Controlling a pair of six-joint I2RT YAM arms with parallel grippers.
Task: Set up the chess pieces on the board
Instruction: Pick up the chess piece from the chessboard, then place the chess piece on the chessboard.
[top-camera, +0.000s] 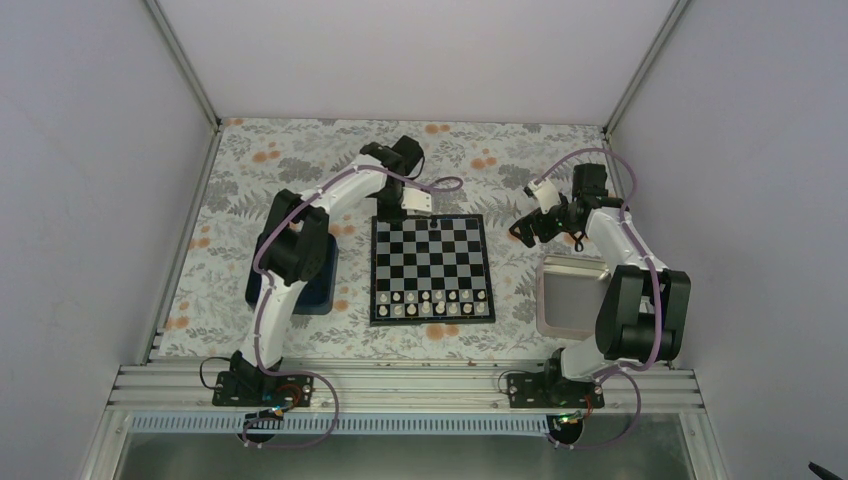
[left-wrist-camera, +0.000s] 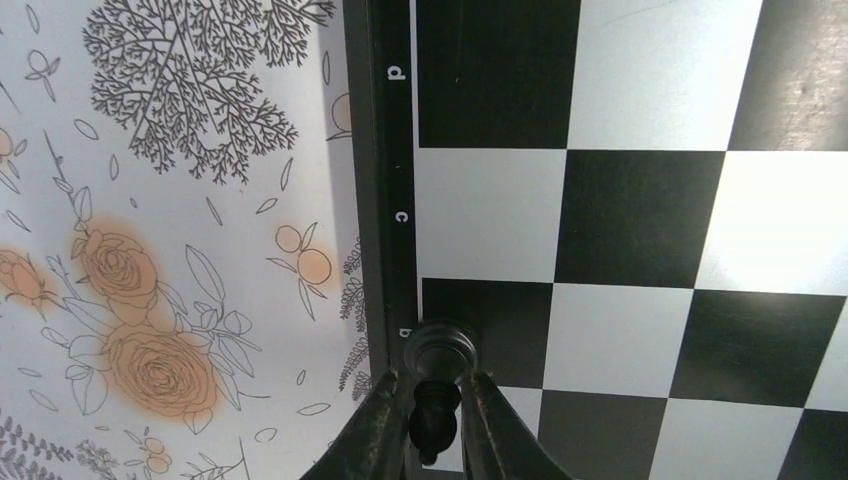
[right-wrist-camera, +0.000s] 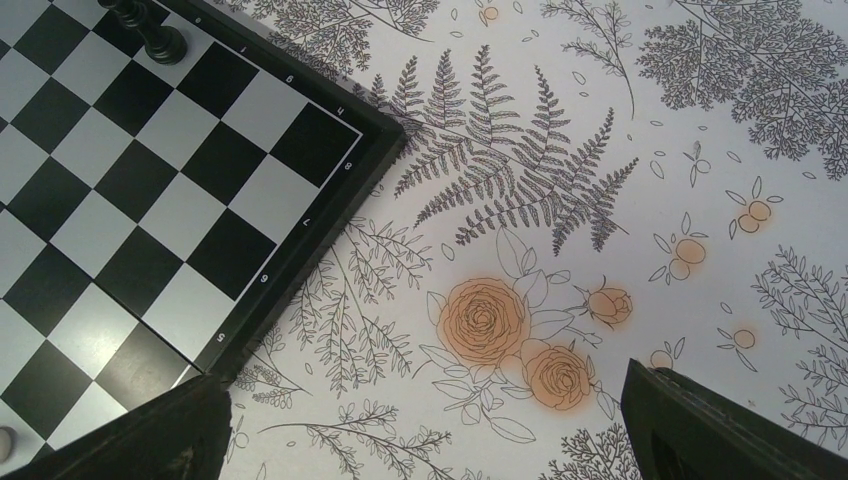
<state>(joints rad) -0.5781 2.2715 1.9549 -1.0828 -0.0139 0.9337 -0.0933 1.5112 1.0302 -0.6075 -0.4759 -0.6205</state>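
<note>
**Left tool has a black piece at the board's edge**

The left tool (left-wrist-camera: 437, 388) is narrow, its jaws drawn in against either side of a small black piece (left-wrist-camera: 440, 348), so I read that as a grip. It sits high on the piece, around the head and neck, with the round collar and base showing just beyond the tips.

The long axis runs from base to head. The head points up toward the wrist and the base down at the board (left-wrist-camera: 640, 220), so the piece is close to upright. I cannot tell whether the base is touching the surface.

The piece is at the rim of the board, over the dark square beside the letter "b" on the black border.

It should handle as a light, rigid thing with a glossy turned surface, and probably a slippery one. The narrow neck above the collar looks like the best hold. A pinch on the rounded head could let it swivel or squirt out.

Across the board, the white pieces (top-camera: 430, 303) fill the two near rows. The right tool (right-wrist-camera: 425, 380) is spread wide with nothing in it, hanging over the flowered bench (right-wrist-camera: 620, 150) just off the board's corner.
</note>
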